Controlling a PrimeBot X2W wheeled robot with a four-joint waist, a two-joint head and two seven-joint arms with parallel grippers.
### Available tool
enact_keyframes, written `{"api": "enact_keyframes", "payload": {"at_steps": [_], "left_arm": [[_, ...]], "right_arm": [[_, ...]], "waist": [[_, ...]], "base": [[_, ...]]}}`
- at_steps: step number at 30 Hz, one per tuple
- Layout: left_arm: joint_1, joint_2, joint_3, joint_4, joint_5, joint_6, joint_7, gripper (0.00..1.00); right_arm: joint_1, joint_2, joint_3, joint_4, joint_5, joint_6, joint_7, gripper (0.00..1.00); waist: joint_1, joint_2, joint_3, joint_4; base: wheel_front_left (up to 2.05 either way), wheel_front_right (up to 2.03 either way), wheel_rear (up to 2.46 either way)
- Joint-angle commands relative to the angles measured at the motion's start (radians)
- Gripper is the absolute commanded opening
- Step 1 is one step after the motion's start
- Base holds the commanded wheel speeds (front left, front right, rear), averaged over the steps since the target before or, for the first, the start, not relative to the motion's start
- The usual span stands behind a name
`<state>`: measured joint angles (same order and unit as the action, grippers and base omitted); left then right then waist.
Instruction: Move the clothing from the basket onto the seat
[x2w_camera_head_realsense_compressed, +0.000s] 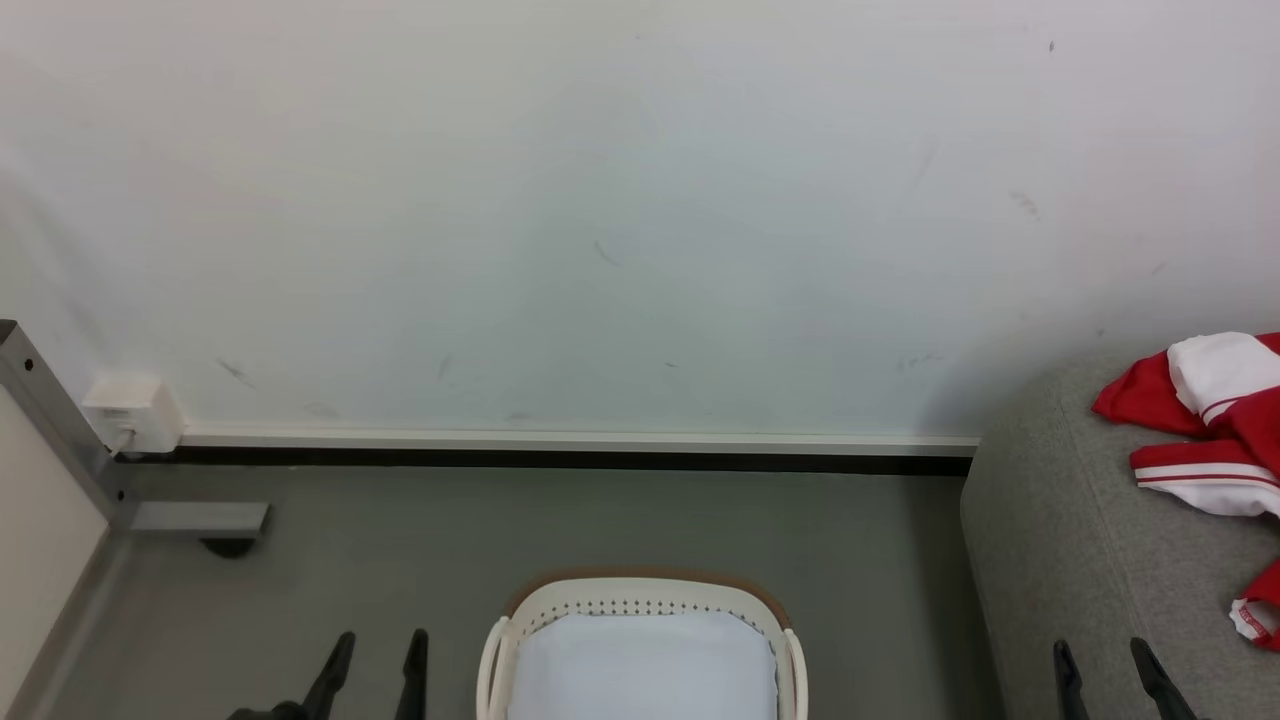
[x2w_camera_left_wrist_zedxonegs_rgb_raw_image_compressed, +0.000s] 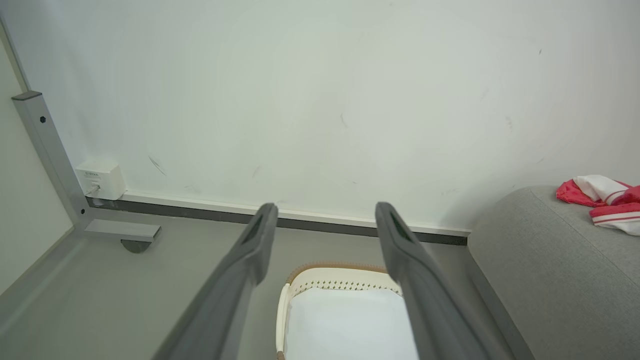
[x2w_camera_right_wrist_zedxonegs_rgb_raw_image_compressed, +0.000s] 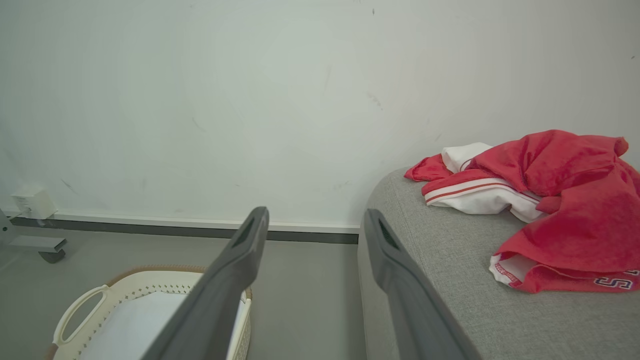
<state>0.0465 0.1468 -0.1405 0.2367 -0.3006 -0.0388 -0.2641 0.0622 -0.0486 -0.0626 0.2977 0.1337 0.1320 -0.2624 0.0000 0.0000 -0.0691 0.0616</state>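
1. The clothing (x2w_camera_right_wrist_zedxonegs_rgb_raw_image_compressed: 550, 200), a crumpled red and white garment with striped white trim, lies on top of the seat (x2w_camera_right_wrist_zedxonegs_rgb_raw_image_compressed: 450, 310), ahead of the right claw (x2w_camera_right_wrist_zedxonegs_rgb_raw_image_compressed: 315, 215) and off to its right, well apart from its fingertips.
2. Writing on the clothing: near the hem closest to the right claw there is dark-outlined white lettering. One "S" can be read, and the rest runs out of the picture. A small red band on the turned-up white hem carries marks too small to read.
3. The right claw stands open with nothing between its fingers. In the head view it hangs over the near left part of the grey seat.
4. The left claw (x2w_camera_head_realsense_compressed: 382, 640) is also spread wide and holds nothing. It hovers above the grey floor (x2w_camera_head_realsense_compressed: 350, 540).
5. The basket (x2w_camera_head_realsense_compressed: 640, 590) sits on the floor between the two claws, just right of the left claw and left of the right one. Its brown rim, perforated wall and white lining are in plain sight. In the left wrist view it lies below and ahead, between that claw's fingers.
6. Beyond both claws rises a scuffed white wall (x2w_camera_head_realsense_compressed: 640, 200) with a dark skirting strip.
7. Far left of the left claw, a grey metal frame leg (x2w_camera_left_wrist_zedxonegs_rgb_raw_image_compressed: 50, 150) meets the floor beside a small white wall box (x2w_camera_left_wrist_zedxonegs_rgb_raw_image_compressed: 100, 179). The label on the box is too small to read.
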Motion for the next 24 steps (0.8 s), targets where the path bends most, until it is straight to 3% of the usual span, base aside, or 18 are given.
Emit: {"api": "enact_keyframes", "payload": {"at_steps": [1,13,14,18,24], "left_arm": [[0.012,-0.003,0.008,0.004,0.019,-0.006,0.000,1.00],[-0.007,-0.057,0.060,0.043,0.081,-0.075,0.000,1.00],[-0.002,-0.059,0.061,0.043,0.066,-0.075,0.000,0.00],[0.003,-0.069,0.064,0.071,0.052,-0.076,0.007,0.00],[-0.014,-0.071,0.084,0.069,-0.063,-0.077,0.042,0.00]], "right_arm": [[0.009,-0.004,0.002,0.004,0.013,-0.003,-0.003,1.00],[-0.010,-0.003,0.008,0.010,0.001,-0.003,-0.004,1.00],[-0.002,0.000,0.010,0.009,0.002,0.000,0.000,0.00],[0.000,0.006,0.006,0.038,0.018,0.000,0.014,0.00],[-0.020,0.005,-0.004,0.035,0.141,0.000,0.050,0.00]], "waist": [[0.0000,0.0000,0.000,-0.002],[0.0000,0.0000,0.002,-0.010],[0.0000,0.0000,0.002,-0.011],[0.0000,0.0000,0.002,-0.011],[0.0000,0.0000,0.005,-0.014]], "base": [[0.00,0.00,0.00],[0.00,0.00,0.00],[0.00,0.00,0.00],[0.00,0.00,0.00],[0.00,0.00,0.00]]}}
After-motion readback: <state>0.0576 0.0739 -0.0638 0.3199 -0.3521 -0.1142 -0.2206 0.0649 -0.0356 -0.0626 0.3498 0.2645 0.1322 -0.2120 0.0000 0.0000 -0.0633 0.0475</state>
